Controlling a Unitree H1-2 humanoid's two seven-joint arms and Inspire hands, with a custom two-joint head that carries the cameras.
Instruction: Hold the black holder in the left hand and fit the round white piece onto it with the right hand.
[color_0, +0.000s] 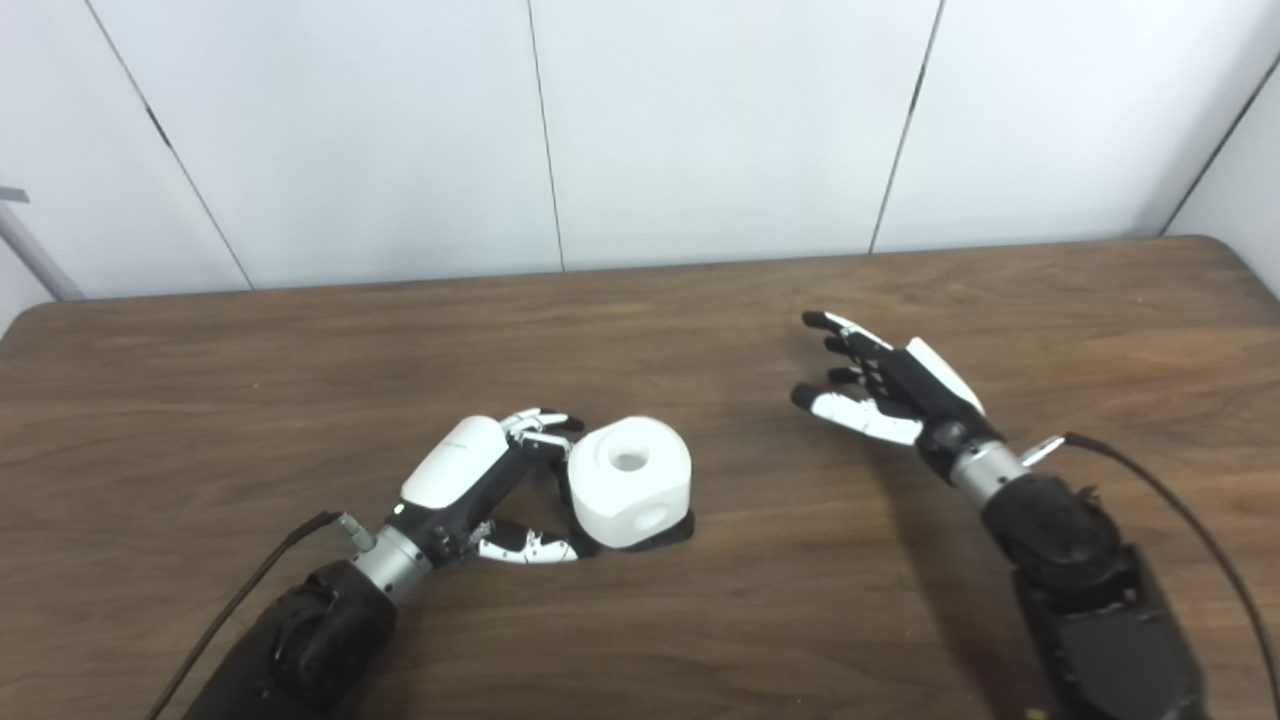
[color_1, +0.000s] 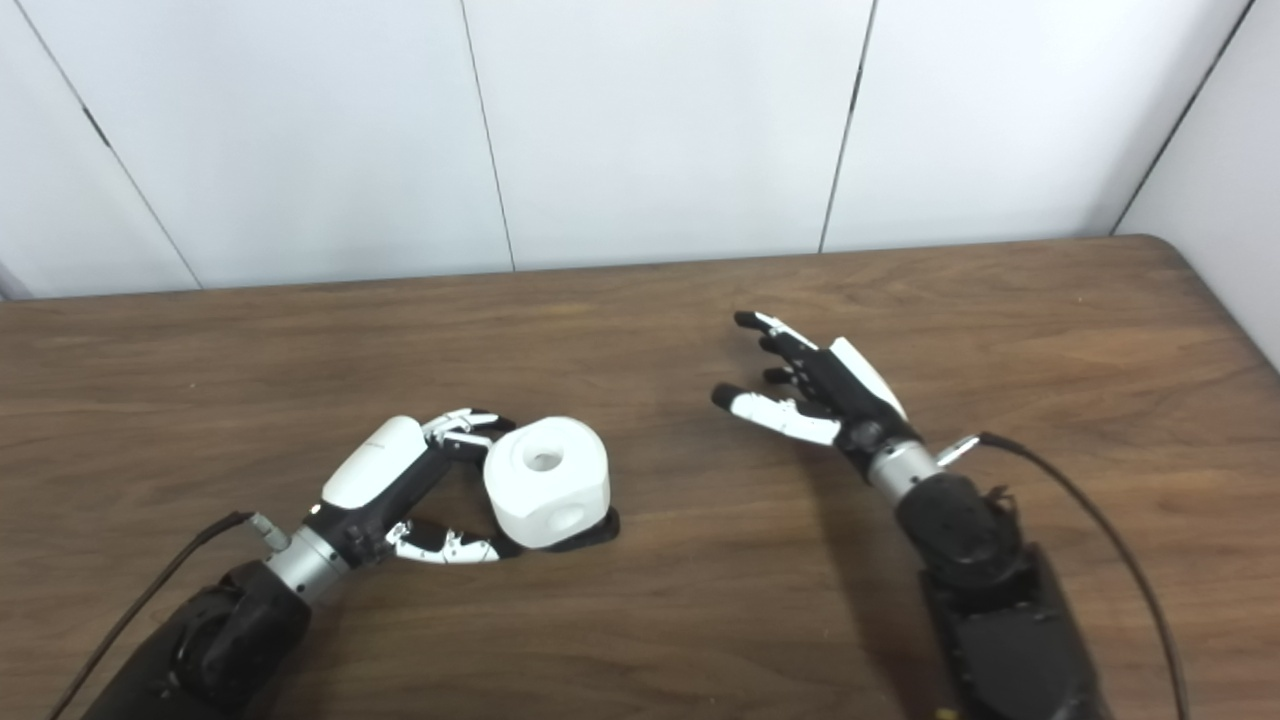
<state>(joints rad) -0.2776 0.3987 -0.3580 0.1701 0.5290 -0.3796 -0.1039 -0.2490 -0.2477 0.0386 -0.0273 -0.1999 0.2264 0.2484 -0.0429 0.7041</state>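
Note:
The round white piece (color_0: 630, 480) sits on the black holder (color_0: 665, 535), of which only a thin dark base edge shows under it, left of the table's middle. My left hand (color_0: 480, 480) clasps this pair from the left. Its fingers (color_0: 540, 425) curl against the white piece's upper left side, and its thumb (color_0: 525, 547) reaches the holder's base. My right hand (color_0: 885, 385) hovers open over the table well to the right. Its fingers are spread, it holds nothing, and it is clear of the white piece.
The wooden table (color_0: 300, 350) runs back to a white panelled wall (color_0: 700, 120). Its rounded right corner (color_0: 1230, 250) is near the right arm. Black cables trail from both forearms.

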